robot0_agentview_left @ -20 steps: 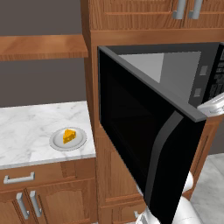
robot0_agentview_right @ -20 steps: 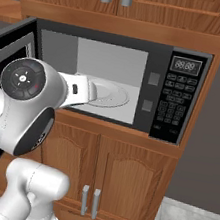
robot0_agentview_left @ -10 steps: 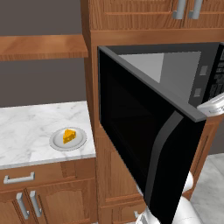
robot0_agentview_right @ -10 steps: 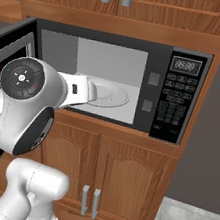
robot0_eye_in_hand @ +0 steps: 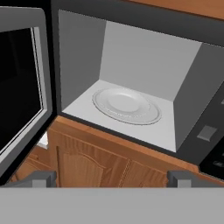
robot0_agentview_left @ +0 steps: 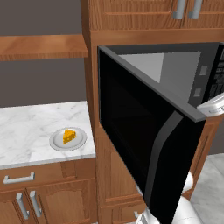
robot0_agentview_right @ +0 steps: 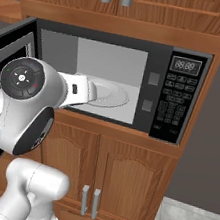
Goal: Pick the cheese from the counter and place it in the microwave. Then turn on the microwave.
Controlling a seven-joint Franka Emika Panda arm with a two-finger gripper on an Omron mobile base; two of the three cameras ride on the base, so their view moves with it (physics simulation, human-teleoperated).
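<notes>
The microwave (robot0_agentview_right: 117, 80) carries a small display (robot0_agentview_right: 185, 65) at its upper right, showing pale digits too blurred to read. Below it, the button panel (robot0_agentview_right: 172, 105) holds rows of small keys; their markings are not legible. No other writing is legible.

The microwave door (robot0_agentview_left: 144, 140) stands open, swung out toward the camera in the left base view, with its curved dark handle (robot0_agentview_left: 162, 173) along the free edge. The light grey cavity contains two items: a round turntable lying flat on the cavity floor and a round white plate on top of it. Nothing lies on the white plate.

The cheese (robot0_agentview_left: 68, 135) is an orange-yellow wedge resting on a round grey plate (robot0_agentview_left: 57, 143). That grey plate sits on the white marble counter (robot0_agentview_left: 26, 131), at 9 o'clock from the open door and near the counter's right edge. A brown wooden shelf (robot0_agentview_left: 41, 46) hangs at 12 o'clock above the counter.

The gripper (robot0_eye_in_hand: 113, 180) faces the open cavity from outside, in front of the wooden cabinet (robot0_eye_in_hand: 92, 168) beneath it. Its two fingertips (robot0_eye_in_hand: 43, 178) stand spread wide apart, and nothing lies between them.
</notes>
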